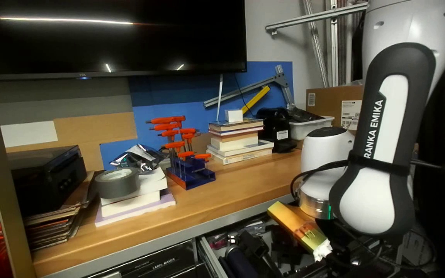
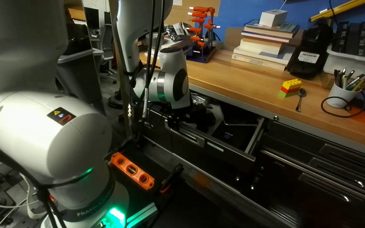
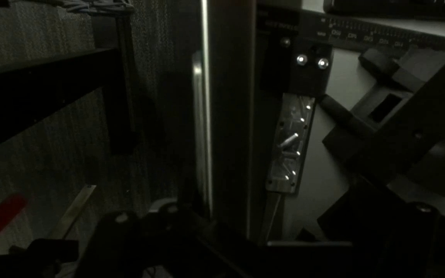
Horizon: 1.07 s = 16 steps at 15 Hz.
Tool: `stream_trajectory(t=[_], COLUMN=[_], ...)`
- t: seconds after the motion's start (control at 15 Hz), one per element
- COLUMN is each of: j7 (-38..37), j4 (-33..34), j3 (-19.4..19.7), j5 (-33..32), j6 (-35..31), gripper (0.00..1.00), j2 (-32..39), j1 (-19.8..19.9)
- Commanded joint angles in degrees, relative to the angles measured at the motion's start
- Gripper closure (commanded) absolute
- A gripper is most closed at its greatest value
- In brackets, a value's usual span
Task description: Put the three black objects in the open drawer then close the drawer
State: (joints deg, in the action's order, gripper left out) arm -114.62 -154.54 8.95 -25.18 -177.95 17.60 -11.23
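Hanging at open drawer (image 2: 233,155), by its front panel (image 3: 229,116): gripper (image 2: 190,118), jaws wide apart, nothing clasped, panel showing between them in wrist view. Black chunky pieces (image 3: 404,123) lie inside, likely task's three, though clutter and gloom hide count. Loading looks done; closing likely step in hand. Next move calls for steady inward push on panel, square on, jaws clear of contents. Drawer metal, pale bright edges; pieces blocky, dull; ruler (image 3: 361,33) flat, finely marked; benchtop (image 1: 253,173) smooth wood.
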Motion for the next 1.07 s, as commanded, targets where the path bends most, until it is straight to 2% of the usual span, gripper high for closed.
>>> stream_trajectory(t=[0.0,0.4,0.6,1.0], j7=[-0.6,1.2,1.1,-1.3], j4=[6.8,17.6,20.4,18.5], j3=[-2.0,-6.4,-6.0,3.4], j5=[0.5,0.9,-0.1,-5.3], j6=[-0.8,1.4,2.4,5.7], gripper=[0.0,0.0,0.0,0.0], j2=[4.7,10.9,11.7,4.3], j1=[-2.1,-1.0,-2.0,-11.6])
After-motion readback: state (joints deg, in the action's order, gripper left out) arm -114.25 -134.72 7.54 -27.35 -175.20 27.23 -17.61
